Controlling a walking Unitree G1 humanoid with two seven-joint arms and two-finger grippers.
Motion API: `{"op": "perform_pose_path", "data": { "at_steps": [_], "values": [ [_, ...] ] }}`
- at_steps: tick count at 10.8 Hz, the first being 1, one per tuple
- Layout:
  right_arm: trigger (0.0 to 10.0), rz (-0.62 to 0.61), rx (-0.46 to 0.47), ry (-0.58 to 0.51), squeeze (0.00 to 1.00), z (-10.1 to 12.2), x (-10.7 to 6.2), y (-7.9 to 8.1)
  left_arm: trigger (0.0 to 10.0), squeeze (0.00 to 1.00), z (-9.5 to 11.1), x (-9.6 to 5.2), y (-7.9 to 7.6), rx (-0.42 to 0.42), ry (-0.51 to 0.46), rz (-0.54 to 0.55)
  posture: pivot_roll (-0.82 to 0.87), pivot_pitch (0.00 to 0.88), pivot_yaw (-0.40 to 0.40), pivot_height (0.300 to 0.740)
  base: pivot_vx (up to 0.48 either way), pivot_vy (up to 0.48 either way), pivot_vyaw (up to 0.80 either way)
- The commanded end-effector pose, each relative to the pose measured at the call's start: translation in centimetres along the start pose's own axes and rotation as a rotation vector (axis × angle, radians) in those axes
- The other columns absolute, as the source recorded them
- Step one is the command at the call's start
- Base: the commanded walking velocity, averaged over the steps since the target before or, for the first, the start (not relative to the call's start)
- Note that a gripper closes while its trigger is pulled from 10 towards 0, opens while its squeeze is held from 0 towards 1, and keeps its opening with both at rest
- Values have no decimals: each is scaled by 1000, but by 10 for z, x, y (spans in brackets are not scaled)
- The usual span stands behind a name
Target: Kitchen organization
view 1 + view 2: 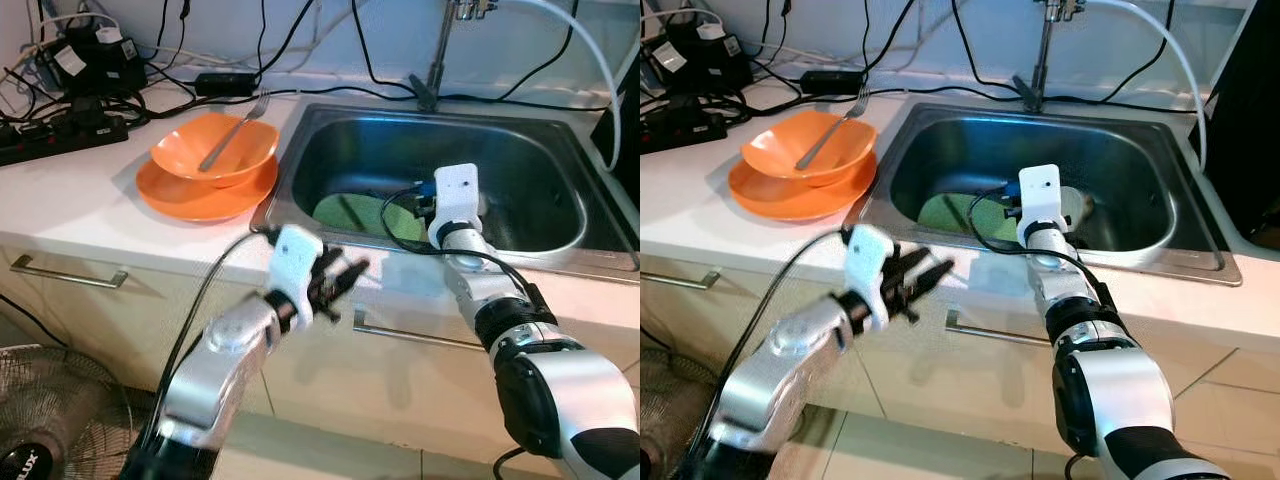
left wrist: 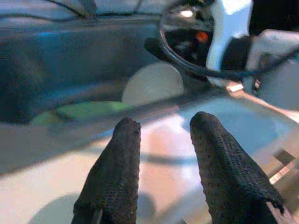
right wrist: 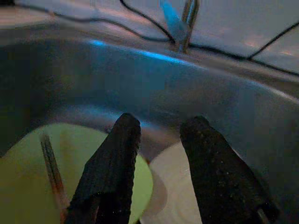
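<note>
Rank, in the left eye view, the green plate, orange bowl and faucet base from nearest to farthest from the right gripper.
1. Green plate: on the sink floor, just left of the right gripper.
2. Faucet base: behind the sink's back rim.
3. Orange bowl: on the counter, left of the sink.

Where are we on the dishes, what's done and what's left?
Done: orange bowl with fork sits stacked on the orange plate on the counter. In hand: nothing; right gripper hangs open inside the sink over the green plate and a pale dish. Left gripper open at the counter edge. Left: both sink dishes.
</note>
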State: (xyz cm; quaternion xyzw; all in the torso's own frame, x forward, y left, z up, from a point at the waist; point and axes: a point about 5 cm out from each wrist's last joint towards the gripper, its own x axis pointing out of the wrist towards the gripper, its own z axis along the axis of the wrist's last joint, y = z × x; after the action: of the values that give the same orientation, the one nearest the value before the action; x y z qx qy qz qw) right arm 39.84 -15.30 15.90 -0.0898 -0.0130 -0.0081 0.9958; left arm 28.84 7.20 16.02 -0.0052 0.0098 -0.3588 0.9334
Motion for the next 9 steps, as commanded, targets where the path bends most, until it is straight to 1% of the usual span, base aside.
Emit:
{"op": "perform_pose_path", "data": {
  "at_steps": [1,2,3,4,5,6,7,8,9],
  "values": [
    [10000,4,30,-161,0,38,9,-3,10000,0,4,4,8,26,-28,56,209,39,16,740,0,0,0],
    [10000,21,54,-238,0,51,9,-3,10000,0,7,7,11,36,-51,89,196,36,11,740,0,0,0],
    [10000,39,54,-281,0,56,8,-2,10000,0,10,9,14,37,-68,115,186,29,5,740,0,0,0],
    [10000,132,24,-435,0,63,-7,7,10000,0,21,12,34,65,-133,256,169,24,2,740,0,0,0],
    [10000,147,53,-457,0,57,-16,9,10000,0,28,12,43,99,-168,312,164,16,-1,740,0,0,0],
    [10000,142,89,-462,0,46,-27,8,10000,0,38,11,56,129,-214,380,160,5,0,740,0,0,0],
    [10000,105,152,-440,0,39,-34,2,10000,0,40,11,62,151,-232,409,150,0,2,740,0,0,0],
    [10000,101,159,-437,0,36,-38,1,10000,0,40,10,65,155,-236,425,145,0,0,740,0,0,0],
    [10000,107,162,-432,0,31,-45,4,10000,0,40,9,70,161,-239,451,138,0,2,740,0,0,0]
  ]
}}
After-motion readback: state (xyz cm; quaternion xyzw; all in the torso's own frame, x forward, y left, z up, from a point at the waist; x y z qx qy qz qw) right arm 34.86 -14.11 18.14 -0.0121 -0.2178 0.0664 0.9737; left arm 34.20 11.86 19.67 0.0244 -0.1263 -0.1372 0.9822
